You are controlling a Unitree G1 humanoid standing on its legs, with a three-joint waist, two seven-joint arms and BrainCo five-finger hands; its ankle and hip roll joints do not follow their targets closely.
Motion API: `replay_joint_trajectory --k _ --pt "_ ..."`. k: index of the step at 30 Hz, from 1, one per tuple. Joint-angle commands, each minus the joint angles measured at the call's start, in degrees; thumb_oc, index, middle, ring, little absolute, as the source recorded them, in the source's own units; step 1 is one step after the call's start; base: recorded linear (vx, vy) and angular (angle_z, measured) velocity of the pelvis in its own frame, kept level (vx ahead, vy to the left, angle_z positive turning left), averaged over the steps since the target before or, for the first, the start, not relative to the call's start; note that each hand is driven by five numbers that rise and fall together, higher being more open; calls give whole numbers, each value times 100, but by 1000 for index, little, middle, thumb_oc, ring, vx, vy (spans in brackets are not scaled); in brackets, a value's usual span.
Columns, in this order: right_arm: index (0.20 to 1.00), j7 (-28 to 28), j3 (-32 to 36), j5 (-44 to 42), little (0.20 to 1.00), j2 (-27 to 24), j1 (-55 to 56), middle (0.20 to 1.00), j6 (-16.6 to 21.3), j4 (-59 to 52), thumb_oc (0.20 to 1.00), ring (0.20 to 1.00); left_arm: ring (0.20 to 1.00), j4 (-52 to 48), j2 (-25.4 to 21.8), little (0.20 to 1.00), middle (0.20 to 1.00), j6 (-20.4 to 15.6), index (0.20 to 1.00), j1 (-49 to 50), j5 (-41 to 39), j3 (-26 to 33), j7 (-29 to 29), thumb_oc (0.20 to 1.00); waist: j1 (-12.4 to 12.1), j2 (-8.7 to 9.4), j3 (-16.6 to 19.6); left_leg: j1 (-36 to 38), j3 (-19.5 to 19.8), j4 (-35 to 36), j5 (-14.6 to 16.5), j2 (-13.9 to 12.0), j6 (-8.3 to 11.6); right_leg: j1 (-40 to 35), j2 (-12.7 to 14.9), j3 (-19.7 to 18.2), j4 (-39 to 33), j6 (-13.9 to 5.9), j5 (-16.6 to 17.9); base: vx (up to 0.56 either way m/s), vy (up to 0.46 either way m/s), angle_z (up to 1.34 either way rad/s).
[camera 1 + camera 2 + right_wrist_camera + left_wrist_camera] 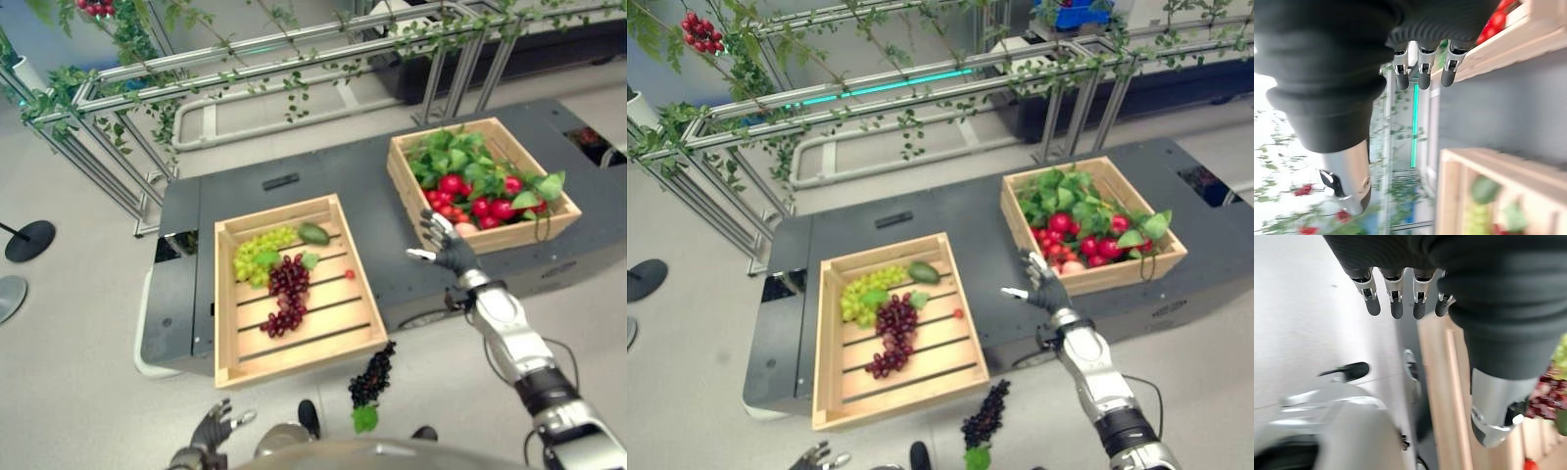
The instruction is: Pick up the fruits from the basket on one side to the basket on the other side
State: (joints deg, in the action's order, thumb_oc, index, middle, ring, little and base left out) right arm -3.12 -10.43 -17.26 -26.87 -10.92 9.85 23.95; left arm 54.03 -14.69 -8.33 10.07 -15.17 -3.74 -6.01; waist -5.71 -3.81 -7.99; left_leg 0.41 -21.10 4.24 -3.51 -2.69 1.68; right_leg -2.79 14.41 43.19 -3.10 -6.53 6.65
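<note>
Two wooden crates sit on a dark table (362, 186). The right crate (549, 225) holds red fruits (490, 208) under green leaves. The left crate (333, 338) holds green grapes (257, 255), dark red grapes (286, 292), a green avocado (313, 233) and a small red fruit (350, 274). A dark grape bunch (372, 377) lies on the floor below the left crate. My right hand (446, 247) hovers open at the right crate's near-left corner, holding nothing. My left hand (211, 429) hangs in front of the table, fingers relaxed and empty.
A metal frame rack (294, 59) draped with vines and red berries stands behind the table. A round black stand base (29, 240) rests on the floor at the far left. Bare dark tabletop lies between the crates.
</note>
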Motion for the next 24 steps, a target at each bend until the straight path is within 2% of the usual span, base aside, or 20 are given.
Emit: replay_joint_trajectory --k 1,8,10,12,16,18,24 --pt "1000 114 148 247 1000 217 -105 1000 212 469 1000 1000 1000 173 -178 1000 1000 -249 1000 -264 197 -150 32 1000 -89 123 101 92 -158 -112 100 -96 378 -164 231 -13 184 -378 -42 0 0 0" --pt "1000 273 233 746 1000 346 231 1000 20 2078 1000 1000 1000 194 -177 1000 1000 -202 1000 -310 381 -92 103 1000 -25 159 142 89 -161 -89 93 -72 377 -181 231 -10 171 -369 -39 5 1 2" --pt "1000 313 235 931 1000 360 266 1000 -58 2570 1000 1000 1000 -235 -190 1000 1000 -176 1000 -193 400 -170 77 1000 -58 172 135 84 -136 -89 99 -63 368 -195 231 17 177 -370 -39 0 0 0" --pt "1000 335 268 1311 1000 421 303 1000 -321 3917 1000 1000 1000 -820 -274 1000 1000 -19 1000 -24 345 -342 -96 1000 -140 186 150 67 -69 -88 100 -53 356 -226 241 82 178 -379 -36 6 -18 5" --pt "1000 287 381 1519 1000 479 316 1000 -507 4841 1000 1000 1000 -919 -343 1000 1000 123 1000 -42 355 -377 -201 1000 -187 191 188 61 -29 -85 108 -41 346 -256 250 131 173 -390 -34 25 5 18" --pt "1000 355 898 1480 1000 484 448 1000 -806 5849 1000 1000 1000 -1141 -358 1000 1000 286 1000 -40 366 -356 -322 1000 -250 187 270 68 16 -86 140 -18 327 -313 261 202 160 -411 -33 61 8 8" --pt "1000 363 1324 1322 1000 475 532 1000 -1037 6192 1000 1000 1000 -1774 -358 1000 1000 545 1000 330 245 -415 -634 1000 -367 181 361 90 104 -79 172 1 308 -391 256 288 143 -430 -34 37 5 10"
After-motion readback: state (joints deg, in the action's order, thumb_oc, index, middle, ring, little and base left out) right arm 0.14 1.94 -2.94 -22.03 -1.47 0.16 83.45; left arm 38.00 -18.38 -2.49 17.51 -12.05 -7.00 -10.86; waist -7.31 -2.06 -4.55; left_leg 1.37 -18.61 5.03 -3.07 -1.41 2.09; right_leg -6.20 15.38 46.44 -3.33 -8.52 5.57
